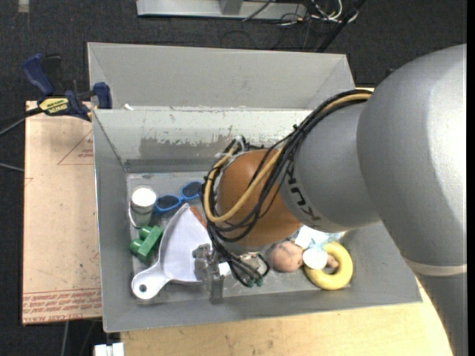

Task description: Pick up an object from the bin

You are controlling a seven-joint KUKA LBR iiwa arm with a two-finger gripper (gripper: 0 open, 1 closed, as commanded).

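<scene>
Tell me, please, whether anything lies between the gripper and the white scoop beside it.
Nothing visible does. The gripper sits right at the white scoop's right edge, by the bin's near wall. The green block and white-capped jar lie on the scoop's left, away from the gripper.

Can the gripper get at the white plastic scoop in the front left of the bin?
Probably yes: the gripper sits at the right edge of the white plastic scoop, nothing lies on it, and a green block only flanks its left.
</scene>
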